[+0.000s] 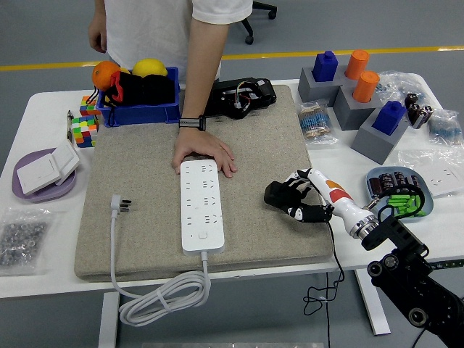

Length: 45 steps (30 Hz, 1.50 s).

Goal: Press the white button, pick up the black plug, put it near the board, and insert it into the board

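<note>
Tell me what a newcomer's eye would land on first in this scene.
The white power strip lies lengthwise in the middle of the grey felt mat, with a person's hand pressed flat at its far end. To its right, the robot hand grips a black plug over the mat. A blue bin with an orange and a lemon sits at the far left.

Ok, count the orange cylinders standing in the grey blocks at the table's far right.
2. One orange cylinder stands in the rear grey block, beside a blue piece. The other stands just in front of it. None looks hidden.
</note>
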### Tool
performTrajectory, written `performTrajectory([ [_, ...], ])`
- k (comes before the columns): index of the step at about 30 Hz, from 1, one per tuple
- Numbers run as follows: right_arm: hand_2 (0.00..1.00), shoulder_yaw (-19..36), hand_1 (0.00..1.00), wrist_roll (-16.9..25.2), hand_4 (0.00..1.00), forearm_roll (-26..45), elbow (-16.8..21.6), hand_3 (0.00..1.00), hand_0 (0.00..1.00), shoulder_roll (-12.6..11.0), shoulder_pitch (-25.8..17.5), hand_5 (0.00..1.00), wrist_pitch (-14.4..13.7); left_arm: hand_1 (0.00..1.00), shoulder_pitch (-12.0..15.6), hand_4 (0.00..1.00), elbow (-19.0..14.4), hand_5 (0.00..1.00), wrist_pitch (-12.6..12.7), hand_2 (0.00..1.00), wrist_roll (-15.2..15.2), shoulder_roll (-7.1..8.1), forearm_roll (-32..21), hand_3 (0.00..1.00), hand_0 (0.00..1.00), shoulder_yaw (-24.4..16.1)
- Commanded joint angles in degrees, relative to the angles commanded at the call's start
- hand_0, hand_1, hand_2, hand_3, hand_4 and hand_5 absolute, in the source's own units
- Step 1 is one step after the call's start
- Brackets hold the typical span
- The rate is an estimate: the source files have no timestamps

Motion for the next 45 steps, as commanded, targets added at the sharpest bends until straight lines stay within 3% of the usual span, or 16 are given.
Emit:
performTrajectory([
  [7, 0.441, -0.6, 0.433, -1.4, 0.788, 0.5, 7.6, 0.486, 0.383, -0.6, 0.3, 0.002, 0.7, 0.73, -0.1, 0.515, 0.0, 0.487, -0.1, 0.687, 0.0, 0.09, 0.2, 0.765, 0.779, 0.0],
  [14, 0.443, -5.0, 0.434, -7.3, 0.789, 0.3, 15.5, 0.486, 0.389, -1.9, 2.6, 0.002, 4.3, 0.73, -0.1, 0.515, 0.0, 0.486, -0.1, 0.687, 0.1, 0.18, -0.1, 0.765, 0.78, 0.2],
  [18, 0.448, -7.7, 0.438, -9.7, 0.794, 0.5, 17.5, 0.494, 0.398, -2.4, 4.6, 0.002, 6.1, 0.73, -0.2, 0.515, 0.0, 0.487, -0.1, 0.687, 0.1, 0.28, 0.2, 0.765, 0.78, 0.2],
  [23, 0.449, -12.3, 0.441, -10.6, 0.796, 0.7, 16.6, 0.501, 0.402, -2.9, 9.0, 0.002, 8.0, 0.73, -0.2, 0.516, 0.0, 0.487, -0.1, 0.687, 0.1, 0.4, 0.4, 0.765, 0.78, 0.1],
  [33, 0.449, -21.2, 0.442, -9.2, 0.795, -0.3, 12.4, 0.501, 0.404, -3.2, 15.8, 0.002, 8.3, 0.73, -0.4, 0.515, 0.0, 0.485, -0.1, 0.687, 0.1, 0.64, -0.4, 0.765, 0.779, 0.4],
  [45, 0.45, -24.6, 0.44, -8.1, 0.798, -1.5, 6.0, 0.505, 0.403, -0.3, 19.7, 0.002, 8.1, 0.73, -1.0, 0.516, 0.0, 0.488, -0.2, 0.687, 0.2, 0.77, -0.4, 0.765, 0.779, 0.3],
])
